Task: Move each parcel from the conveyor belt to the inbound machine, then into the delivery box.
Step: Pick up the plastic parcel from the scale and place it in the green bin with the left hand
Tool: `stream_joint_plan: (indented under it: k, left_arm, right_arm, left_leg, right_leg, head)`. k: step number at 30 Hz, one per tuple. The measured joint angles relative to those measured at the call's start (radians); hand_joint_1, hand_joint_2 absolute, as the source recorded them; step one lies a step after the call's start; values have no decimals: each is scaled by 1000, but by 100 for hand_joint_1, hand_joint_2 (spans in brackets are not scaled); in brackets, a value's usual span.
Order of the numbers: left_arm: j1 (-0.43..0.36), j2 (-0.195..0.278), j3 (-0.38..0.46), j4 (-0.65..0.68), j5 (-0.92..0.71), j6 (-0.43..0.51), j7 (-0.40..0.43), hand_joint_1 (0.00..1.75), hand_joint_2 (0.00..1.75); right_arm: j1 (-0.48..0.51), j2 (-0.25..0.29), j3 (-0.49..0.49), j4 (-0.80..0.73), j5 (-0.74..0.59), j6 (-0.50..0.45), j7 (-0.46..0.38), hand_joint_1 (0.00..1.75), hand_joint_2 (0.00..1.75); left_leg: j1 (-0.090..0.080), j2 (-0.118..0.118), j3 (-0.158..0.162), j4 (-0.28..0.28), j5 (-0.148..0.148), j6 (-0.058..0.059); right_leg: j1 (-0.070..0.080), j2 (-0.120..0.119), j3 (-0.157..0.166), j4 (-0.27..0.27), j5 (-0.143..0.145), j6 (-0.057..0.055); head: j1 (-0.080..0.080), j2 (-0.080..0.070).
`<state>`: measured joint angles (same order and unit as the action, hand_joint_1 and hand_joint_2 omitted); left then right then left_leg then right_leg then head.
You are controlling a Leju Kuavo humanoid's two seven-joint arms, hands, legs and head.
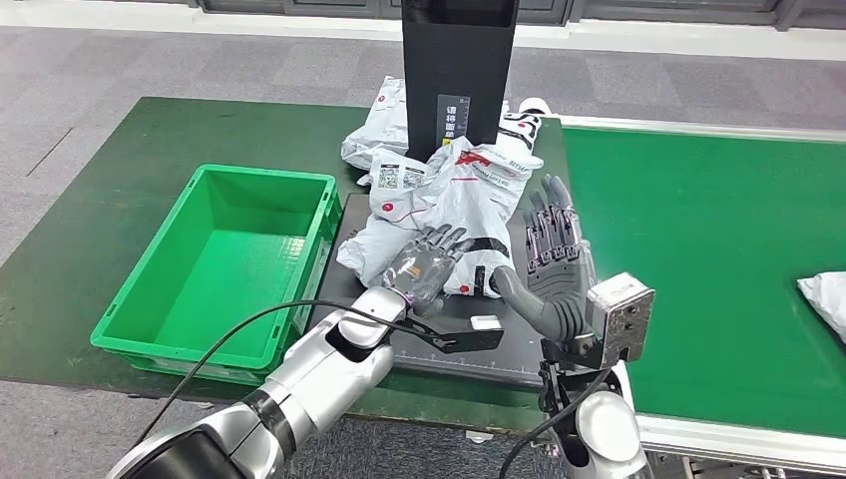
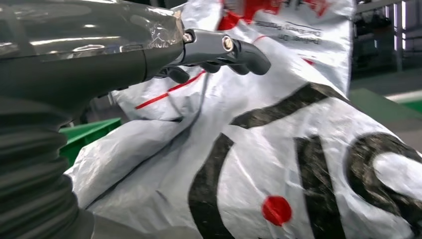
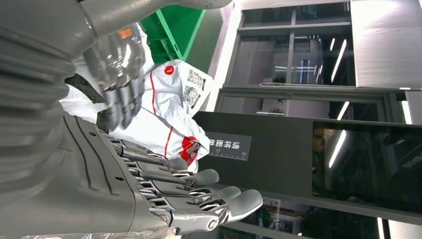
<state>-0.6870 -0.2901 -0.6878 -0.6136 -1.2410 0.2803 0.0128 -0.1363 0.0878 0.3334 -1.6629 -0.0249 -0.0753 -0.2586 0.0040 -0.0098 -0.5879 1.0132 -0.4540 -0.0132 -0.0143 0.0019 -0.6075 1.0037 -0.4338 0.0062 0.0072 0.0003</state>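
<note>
Black platform [image 1: 519, 344]: parcel [image 1: 454, 215] long axis toward scanner (crumpled); left robot hand [image 1: 427, 264] rests flat, right robot hand [image 1: 554, 244] spread, empty.

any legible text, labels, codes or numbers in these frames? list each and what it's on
"25" and "30": ruler ticks on the dark grey label of the black inbound machine; its Chinese characters are too small to read for sure.
QR codes on the shipping label of a white parcel: too small to decode.
Red and grey print on the top parcel: blurred.
Large black letters on the parcel under the left hand: cropped, unreadable.
</note>
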Motion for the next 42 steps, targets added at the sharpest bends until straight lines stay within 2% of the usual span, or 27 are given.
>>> stream_joint_plan:
  k: [8, 12, 19, 42]
  left_arm:
    - [-51, -33, -41, 102, -27, -62, 27, 0, 175]
    - [-66, -42, -50, 136, -33, -98, 47, 175, 175]
    - [-95, -51, -57, 194, -24, -153, 70, 175, 175]
    - [-108, -53, -57, 236, -16, -159, 75, 175, 175]
  right_arm:
    - [5, 17, -13, 0, 16, 3, 7, 0, 175]
    - [7, 20, -13, 0, 23, 6, 8, 0, 175]
    - [7, 24, -13, 1, 28, 20, 8, 0, 175]
    - [7, 24, -13, 2, 23, 28, 7, 0, 175]
  left_leg:
    - [0, 0, 0, 0, 0, 0]
    - [0, 0, 0, 0, 0, 0]
    - [0, 0, 0, 0, 0, 0]
    - [0, 0, 0, 0, 0, 0]
  right_leg:
    - [0, 0, 0, 0, 0, 0]
    - [0, 0, 0, 0, 0, 0]
    - [0, 0, 0, 0, 0, 0]
    - [0, 0, 0, 0, 0, 0]
  head:
    - [0, 0]
    - [0, 0]
    - [0, 0]
    - [0, 0]
